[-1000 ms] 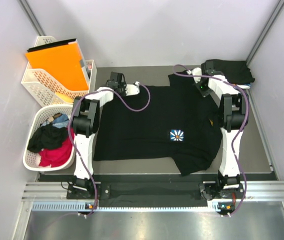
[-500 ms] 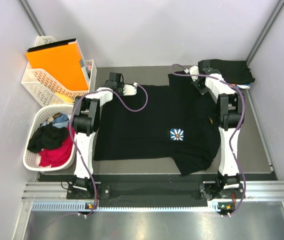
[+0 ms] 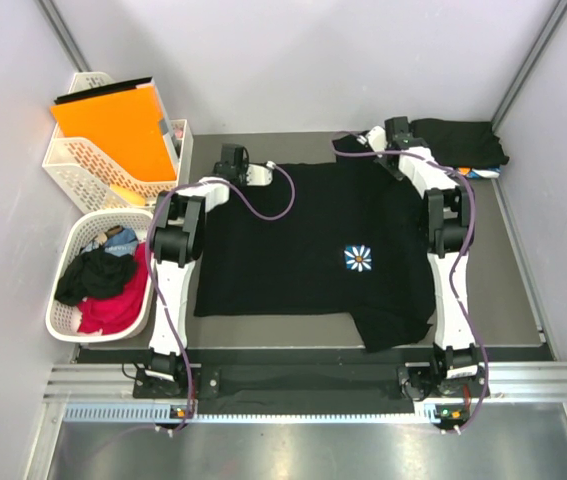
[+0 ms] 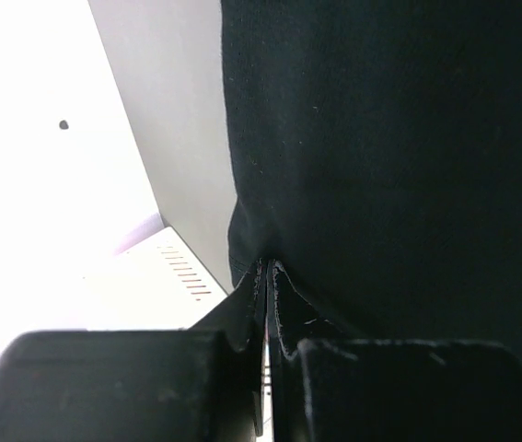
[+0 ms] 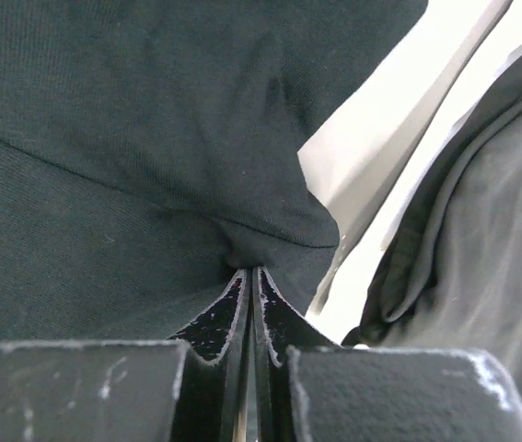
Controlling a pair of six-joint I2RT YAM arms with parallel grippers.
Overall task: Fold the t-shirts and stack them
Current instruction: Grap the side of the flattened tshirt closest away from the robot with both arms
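Two far corners of the flower-print black t-shirt, spread on the table, are pinched: my left gripper clamps one, my right gripper the other. I judge I'm flattening it before folding; next comes an even tug, then release.

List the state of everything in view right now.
flower-print t-shirt: spread flat, unfolded, far edge pinched by both grippers
left gripper: shut on the shirt
right gripper: shut on the shirt
folded black pile: stacked at far right corner
round basket: holds loose clothes
orange folder: leaning in lattice basket
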